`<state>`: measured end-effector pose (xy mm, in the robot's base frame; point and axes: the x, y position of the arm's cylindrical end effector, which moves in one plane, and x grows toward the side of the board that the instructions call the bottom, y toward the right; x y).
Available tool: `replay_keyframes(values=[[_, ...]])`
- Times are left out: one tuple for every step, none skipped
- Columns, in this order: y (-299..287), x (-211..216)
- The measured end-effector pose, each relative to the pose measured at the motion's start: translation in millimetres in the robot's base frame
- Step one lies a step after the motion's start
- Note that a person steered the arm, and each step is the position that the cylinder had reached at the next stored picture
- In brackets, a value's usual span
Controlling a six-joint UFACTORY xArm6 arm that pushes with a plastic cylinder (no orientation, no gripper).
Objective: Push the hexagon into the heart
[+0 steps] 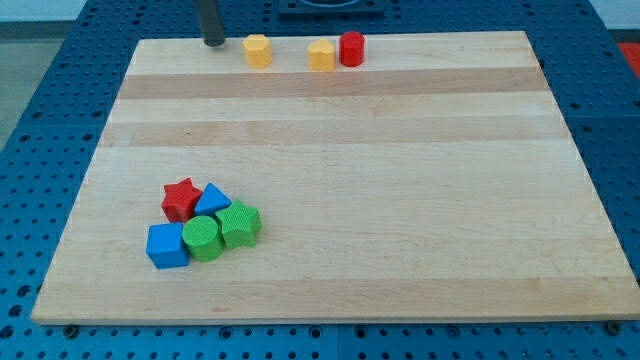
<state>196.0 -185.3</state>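
Observation:
A yellow hexagon [258, 50] sits near the board's top edge, left of centre. A yellow block that looks like a heart [321, 55] lies to its right, a clear gap between them. A red cylinder [351, 48] touches the heart's right side. My tip [213, 43] rests on the board's top edge, just left of the hexagon and a small gap away from it.
A tight cluster lies at the view's lower left: a red star [181, 199], a blue triangle [211, 199], a green star [240, 224], a green cylinder [202, 238] and a blue cube [167, 245]. The wooden board [400, 200] lies on a blue perforated table.

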Motion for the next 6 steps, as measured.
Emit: replay_keyframes(values=[[0.0, 14.0], [10.9, 17.8], [40.4, 18.6], [75.0, 21.5], [108.3, 23.8], [136.6, 24.1]])
